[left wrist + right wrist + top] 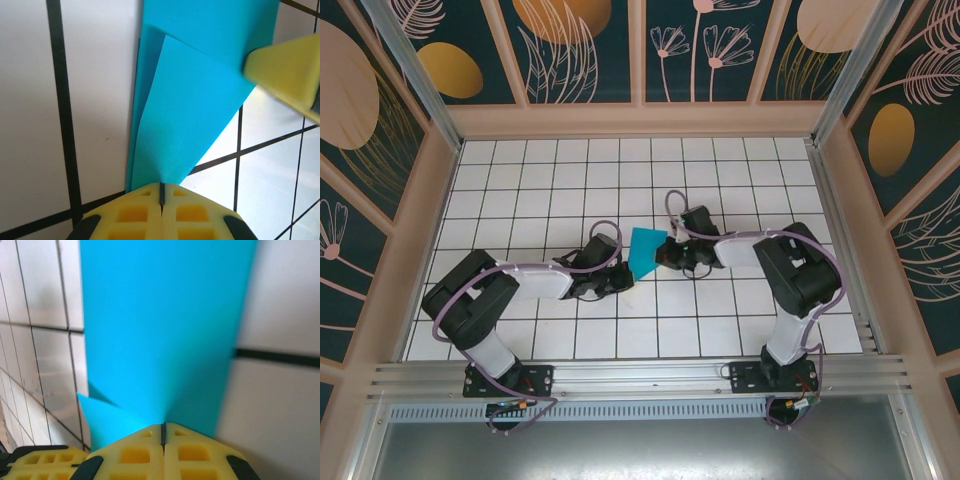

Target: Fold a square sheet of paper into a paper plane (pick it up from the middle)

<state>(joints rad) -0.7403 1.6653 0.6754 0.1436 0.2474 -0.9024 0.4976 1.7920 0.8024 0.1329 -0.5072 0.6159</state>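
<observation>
Just left of the middle of the tiled table, the left gripper was closed tight, its yellow fingers pinching the narrow near tip of the square sheet of paper. The sheet itself lay over the table's middle, already creased into a smaller teal shape with at least two overlapping layers, and resting on the tiles between the two arms. Just right of the table's middle, the right gripper was likewise fully closed, pressing its fingertips on top of the sheet.

The paper looked feather-light, thin and limp, so it would likely sag or twist wherever it was unsupported, and its smooth face might slip out of a loose pinch. Pulling on the held tip could tear it or spoil a crease. Gripping close to a folded edge, where the layers double up and stiffen, seemed the safest place to hold it.
</observation>
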